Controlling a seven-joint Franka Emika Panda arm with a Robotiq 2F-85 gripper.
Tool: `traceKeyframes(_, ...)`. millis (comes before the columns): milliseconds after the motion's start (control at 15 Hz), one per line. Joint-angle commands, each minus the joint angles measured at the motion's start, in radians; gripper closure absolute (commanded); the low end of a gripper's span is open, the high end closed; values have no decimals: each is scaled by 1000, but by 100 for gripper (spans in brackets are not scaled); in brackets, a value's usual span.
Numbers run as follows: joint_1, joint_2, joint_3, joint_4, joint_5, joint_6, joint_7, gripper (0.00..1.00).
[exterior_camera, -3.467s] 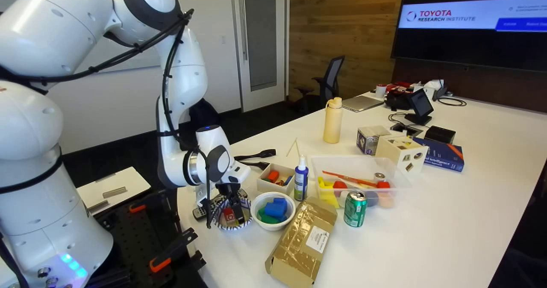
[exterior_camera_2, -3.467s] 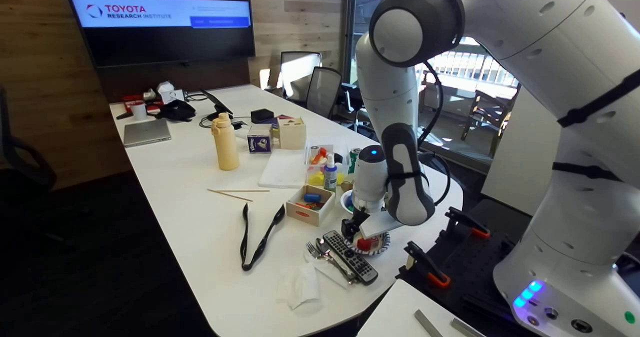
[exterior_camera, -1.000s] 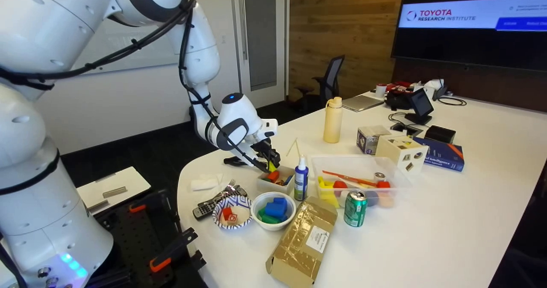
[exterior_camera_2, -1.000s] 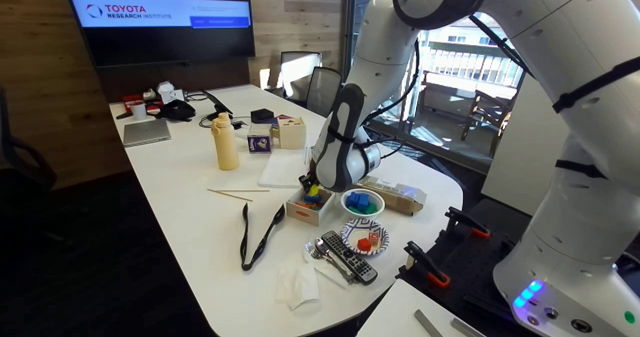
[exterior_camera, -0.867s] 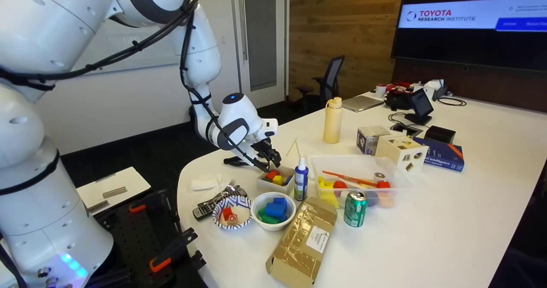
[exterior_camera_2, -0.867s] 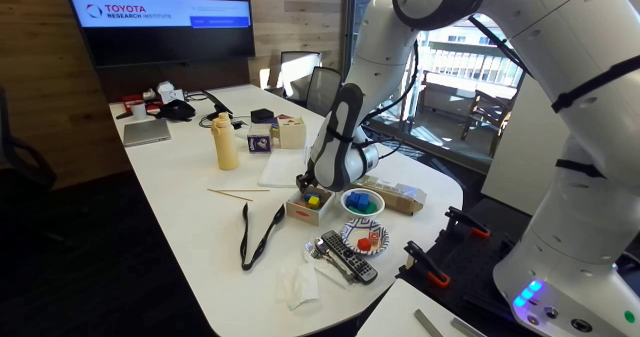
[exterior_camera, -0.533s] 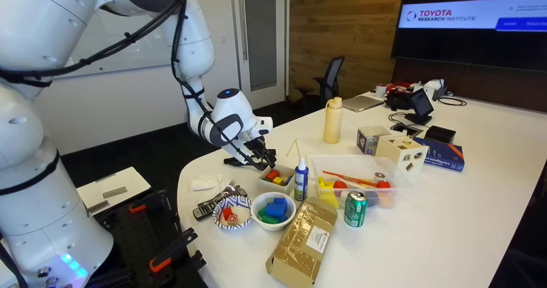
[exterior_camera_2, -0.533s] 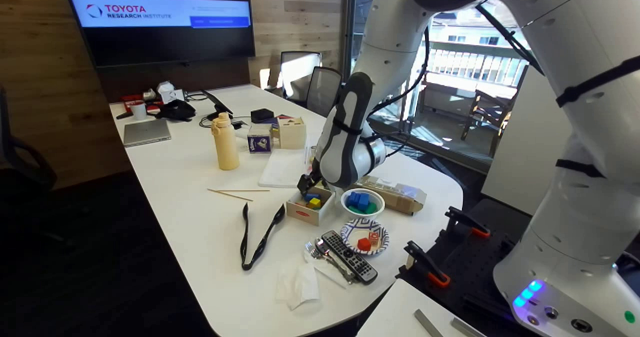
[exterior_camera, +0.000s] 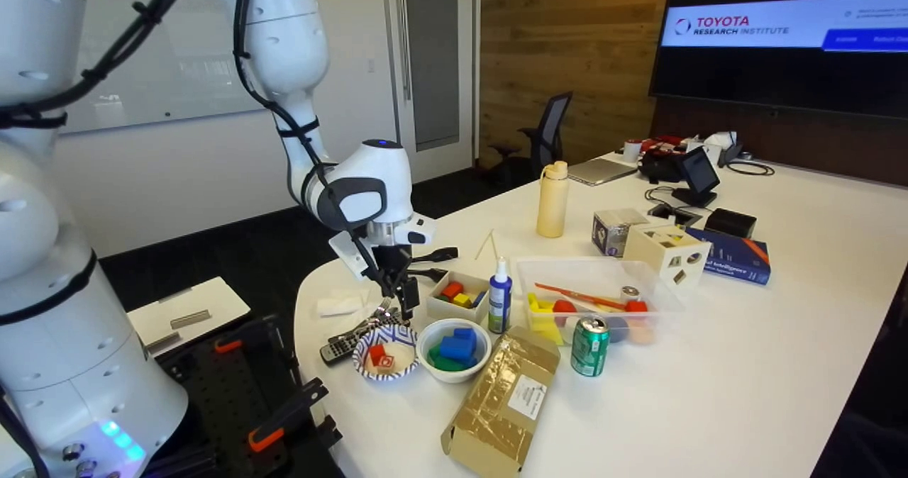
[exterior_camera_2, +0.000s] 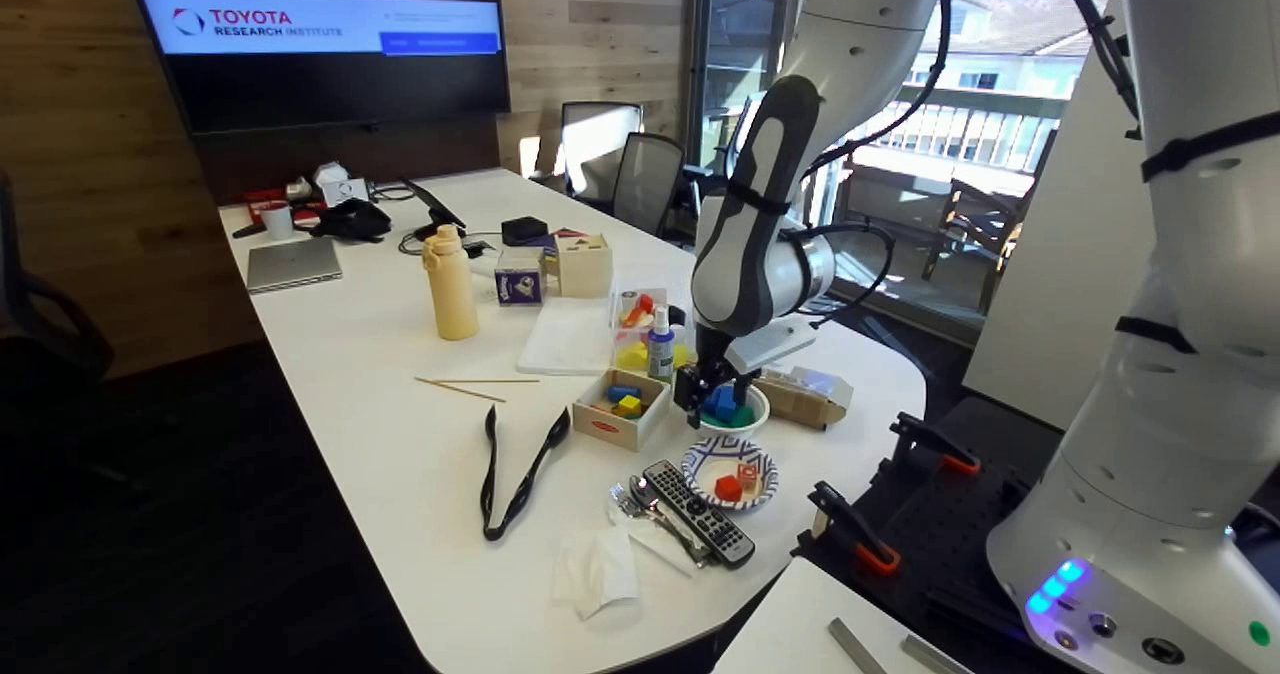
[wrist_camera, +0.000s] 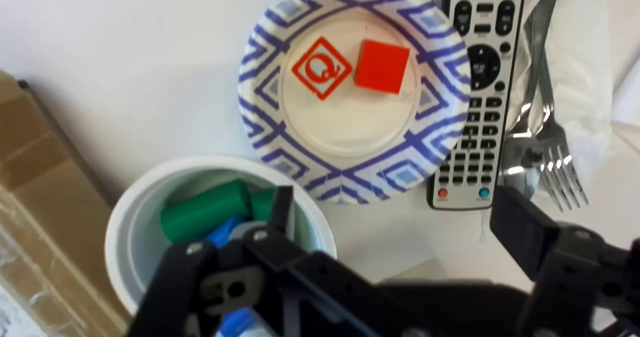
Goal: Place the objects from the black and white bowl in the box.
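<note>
Firstly, remote control (exterior_camera: pixel 338 350), one: lower frame, left of centre in an exterior view, slantwise on the table (exterior_camera: pixel 660 407), just beside the next entry.

Round bowl (exterior_camera: pixel 383 335), one, white with dark blue zigzags; I take it for the black and white one. Contents, two: a plain red block (wrist_camera: pixel 383 67) and a block marked Q (wrist_camera: pixel 321 68), the letter legible in the wrist view. They lie close together, so gripping only one will probably want care.

Fingers (exterior_camera: pixel 410 299), one pair, just left of mid-frame above the table; spread wide, nothing between, presumably parted to straddle the next block.

White bowl (exterior_camera: pixel 448 377), one, lower middle, holding blue and green pieces (exterior_camera: pixel 460 347); likely outside this job.

Small pale box (exterior_camera: pixel 443 308), one, mid-frame, lidless, with red, yellow and blue pieces (exterior_camera: pixel 462 300) inside. Probably the destination, its nearness to the patterned bowl making for a short carry.

Spray bottle (exterior_camera: pixel 500 301), one, upright beside the box; a possible knock hazard.
</note>
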Motion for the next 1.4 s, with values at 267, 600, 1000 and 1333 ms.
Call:
traceKeyframes(267,-162,67,195,26,52,-59,5,0)
traceKeyframes(600,-185,134,200,18,83,-29,32,0)
traceKeyframes(1000,-224,195,216,20,128,27,57,0)
traceKeyframes(1333,-230,228,210,6,162,122,136,0)
